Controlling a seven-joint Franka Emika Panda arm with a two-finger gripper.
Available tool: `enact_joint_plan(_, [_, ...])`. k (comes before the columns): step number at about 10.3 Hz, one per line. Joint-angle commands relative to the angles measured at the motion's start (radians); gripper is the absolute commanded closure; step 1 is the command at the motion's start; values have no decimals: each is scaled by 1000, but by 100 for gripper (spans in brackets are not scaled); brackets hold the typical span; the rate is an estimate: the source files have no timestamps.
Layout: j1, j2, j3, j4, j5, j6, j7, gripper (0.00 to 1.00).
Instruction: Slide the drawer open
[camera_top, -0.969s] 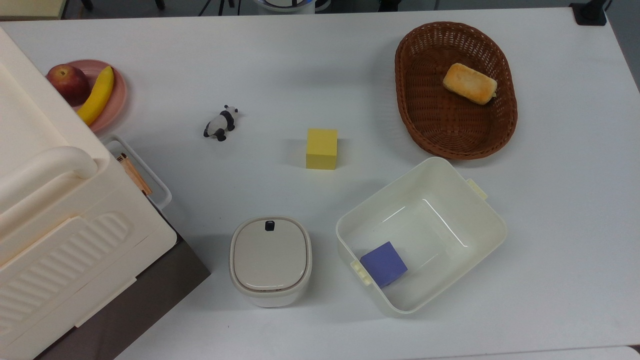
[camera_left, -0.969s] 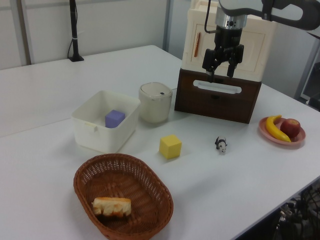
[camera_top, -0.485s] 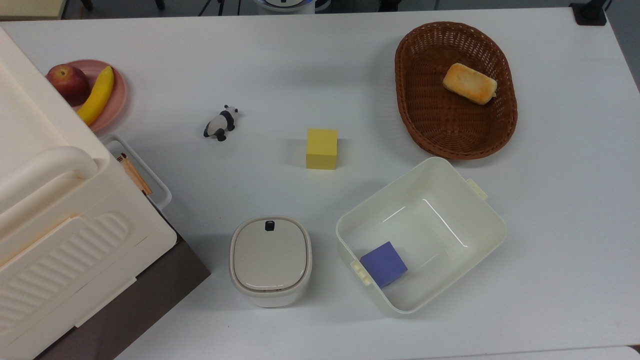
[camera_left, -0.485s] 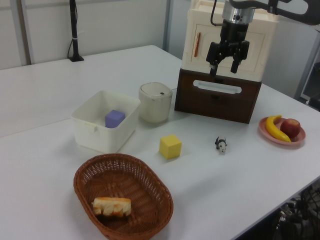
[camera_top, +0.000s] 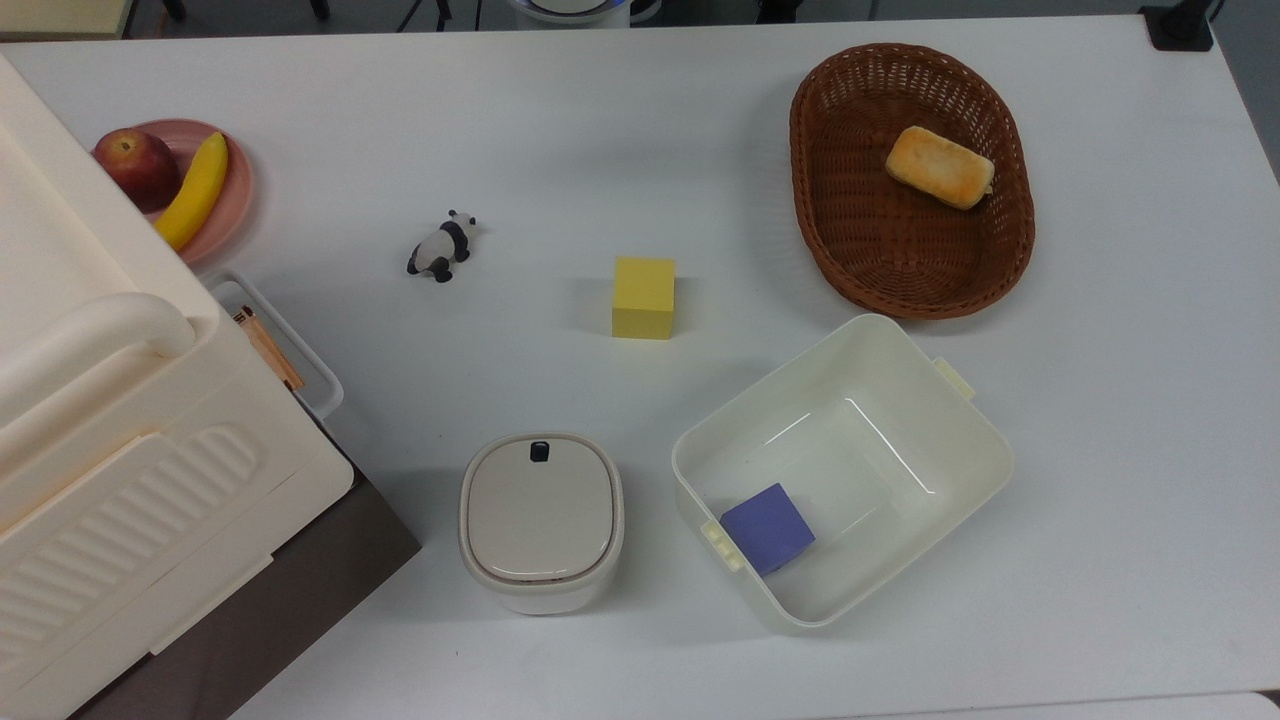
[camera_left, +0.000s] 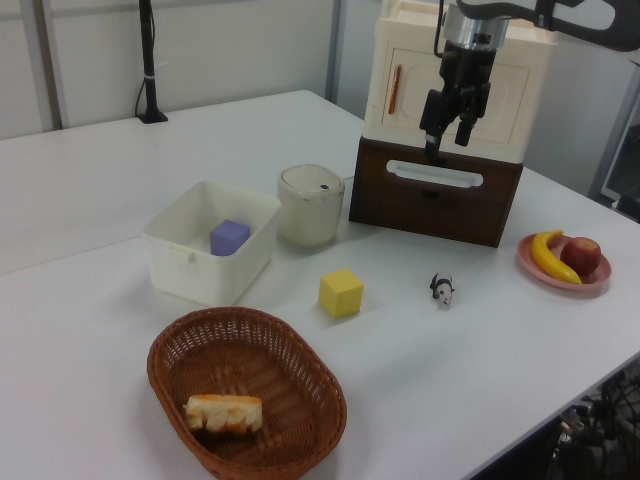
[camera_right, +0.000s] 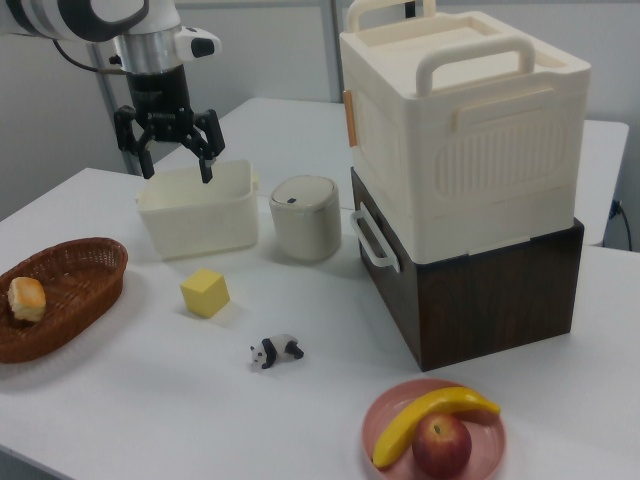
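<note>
Since a second before, the gripper (camera_left: 445, 140) had risen slightly, clear of the drawer's white loop handle (camera_left: 434, 181), and turned about its own axis, so the left view now showed it nearly edge-on. In the right view its two fingers (camera_right: 146, 165) stood spread wide with nothing between them.

Going from the left view's left across the white table (camera_left: 100, 180): a brown wicker basket (camera_left: 160, 345) held a piece of bread (camera_left: 222, 412). Beyond it stood a cream tub (camera_left: 200, 270) with a purple cube (camera_left: 229, 237) in one corner, half hidden by the near wall. Next came a cream lidded container (camera_left: 310, 205) and a yellow cube (camera_left: 341, 292).

The drawer (camera_left: 430, 210) sat under a cream plastic cabinet (camera_left: 510, 100), its dark brown front facing the table's middle. The gripper hung above the handle, in front of the cabinet's face, apart from both. The arm above it was cut off by the top edge. In the right view the drawer's front lay about flush with the cabinet's. In the top view the cabinet covered nearly all of the drawer, leaving a brown strip and the handle.

Further right lay a small toy panda (camera_left: 443, 289). Last stood a pink plate (camera_left: 601, 278) with a banana (camera_left: 547, 257) and an apple (camera_left: 582, 255).
</note>
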Motion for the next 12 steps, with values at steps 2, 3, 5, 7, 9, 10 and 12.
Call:
enact_joint_plan(2, [-2, -18, -1, -47, -90, -14, -484, 0])
enact_joint_plan(3, [-5, -10, -4, -48, -90, 33, -530, 0])
enact_joint_plan(5, [-5, 14, -4, -57, -92, 111, -521, 0])
enact_joint_plan(7, [-5, 33, -5, -54, -92, 145, -518, 0])
enact_joint_plan(9, [-5, 63, -7, -54, -103, 182, -518, 0])
enact_joint_plan(10, [-16, 83, -7, -53, -113, 225, -518, 0])
enact_joint_plan(12, [-48, 117, -7, -51, -117, 332, -518, 0])
